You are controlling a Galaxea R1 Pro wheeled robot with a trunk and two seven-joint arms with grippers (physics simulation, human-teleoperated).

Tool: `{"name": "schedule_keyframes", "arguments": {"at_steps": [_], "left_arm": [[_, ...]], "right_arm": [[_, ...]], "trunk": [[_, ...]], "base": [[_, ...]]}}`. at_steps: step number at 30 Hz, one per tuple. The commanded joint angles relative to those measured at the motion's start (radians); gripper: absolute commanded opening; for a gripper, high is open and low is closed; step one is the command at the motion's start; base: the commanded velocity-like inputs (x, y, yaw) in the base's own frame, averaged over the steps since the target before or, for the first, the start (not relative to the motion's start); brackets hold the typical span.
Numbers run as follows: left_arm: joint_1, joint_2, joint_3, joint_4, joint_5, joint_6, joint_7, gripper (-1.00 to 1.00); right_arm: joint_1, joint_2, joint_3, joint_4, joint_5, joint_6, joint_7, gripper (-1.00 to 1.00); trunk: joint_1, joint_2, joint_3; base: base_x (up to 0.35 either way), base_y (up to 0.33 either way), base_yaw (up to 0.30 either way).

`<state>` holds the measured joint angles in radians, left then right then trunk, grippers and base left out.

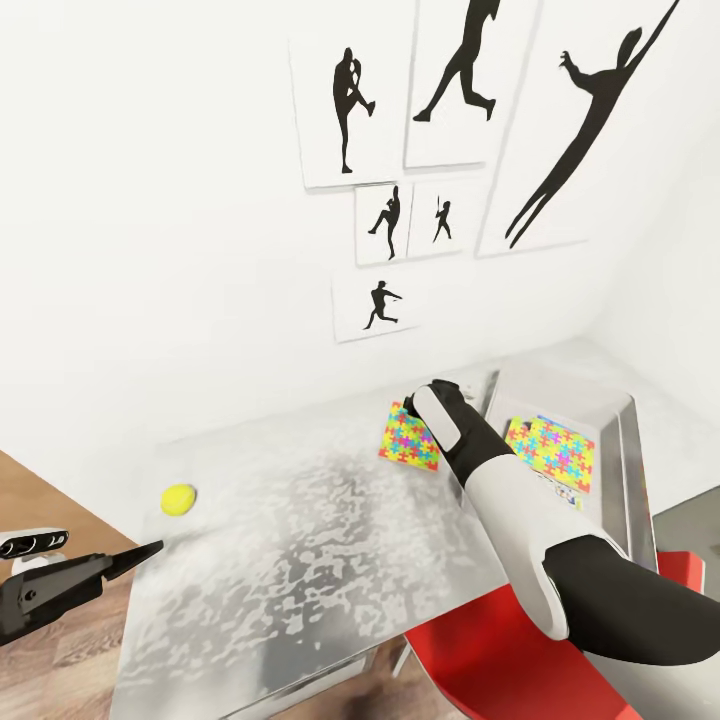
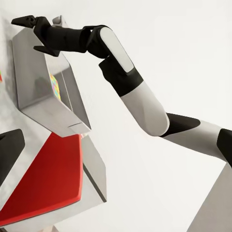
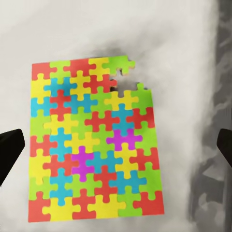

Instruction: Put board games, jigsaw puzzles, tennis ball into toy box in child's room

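Observation:
One jigsaw puzzle (image 1: 406, 438) lies flat on the pale table (image 1: 300, 540); in the right wrist view this puzzle (image 3: 92, 145) sits straight below my right gripper (image 3: 116, 150), which is open with a fingertip at each side. From the left wrist view, the right gripper (image 2: 29, 35) hovers by the corner of the grey toy box (image 2: 43, 92). A second jigsaw puzzle (image 1: 550, 452) lies inside the toy box (image 1: 560, 385), on top of a pale flat box (image 1: 566, 494). The tennis ball (image 1: 178, 499) rests near the table's left edge. My left gripper (image 1: 135, 558) is open, low beside that edge.
A red chair (image 1: 520, 665) stands under the table's near edge, below my right arm; the chair (image 2: 48, 179) also shows in the left wrist view. Black silhouette posters (image 1: 440, 150) hang on the white wall behind. Wood floor (image 1: 50, 650) lies at the lower left.

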<state>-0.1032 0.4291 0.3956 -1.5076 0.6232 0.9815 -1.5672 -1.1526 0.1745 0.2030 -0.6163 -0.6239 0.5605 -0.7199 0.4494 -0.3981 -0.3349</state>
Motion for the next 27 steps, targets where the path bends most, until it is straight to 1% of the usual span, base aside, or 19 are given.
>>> {"name": "schedule_keyframes", "arguments": {"at_steps": [1, 3, 5, 6, 9, 22, 27], "left_arm": [[0.000, 0.000, 0.000, 0.000, 0.000, 0.011, -0.004, 1.00], [0.000, 0.000, 0.000, 0.000, 0.000, 0.011, -0.004, 1.00], [0.000, 0.000, 0.000, 0.000, 0.000, 0.011, -0.004, 1.00], [0.000, 0.000, 0.000, 0.000, 0.000, 0.011, -0.004, 1.00], [-0.001, 0.000, 0.000, 0.000, 0.000, 0.010, -0.004, 1.00], [0.000, 0.000, 0.000, 0.000, 0.000, 0.011, -0.004, 1.00], [0.000, 0.000, -0.001, 0.000, 0.000, 0.011, -0.004, 1.00]], "right_arm": [[-0.001, 0.000, 0.004, -0.001, -0.005, 0.004, -0.007, 1.00], [-0.001, 0.000, 0.011, -0.002, -0.005, 0.004, -0.007, 1.00], [-0.001, 0.000, 0.039, -0.003, -0.005, 0.004, -0.007, 1.00], [-0.001, 0.000, 0.047, -0.003, -0.005, 0.004, -0.007, 1.00], [-0.001, 0.000, 0.057, -0.004, -0.005, 0.004, -0.007, 1.00], [-0.001, 0.000, 0.064, -0.009, -0.005, 0.003, -0.007, 1.00], [-0.001, 0.000, 0.064, -0.009, -0.005, 0.003, -0.007, 1.00]], "trunk": [[0.001, -0.002, -0.002], [0.001, -0.002, -0.002], [0.001, -0.002, -0.002], [0.001, -0.002, -0.002], [0.001, -0.002, -0.002], [0.001, -0.002, -0.002], [0.001, -0.002, -0.002]], "base": [[0.000, 0.000, 0.000], [0.000, 0.000, 0.000], [0.000, 0.000, 0.000], [0.000, 0.000, 0.000], [0.000, 0.000, 0.000], [0.000, -0.002, 0.000], [0.000, -0.095, 0.074]]}}
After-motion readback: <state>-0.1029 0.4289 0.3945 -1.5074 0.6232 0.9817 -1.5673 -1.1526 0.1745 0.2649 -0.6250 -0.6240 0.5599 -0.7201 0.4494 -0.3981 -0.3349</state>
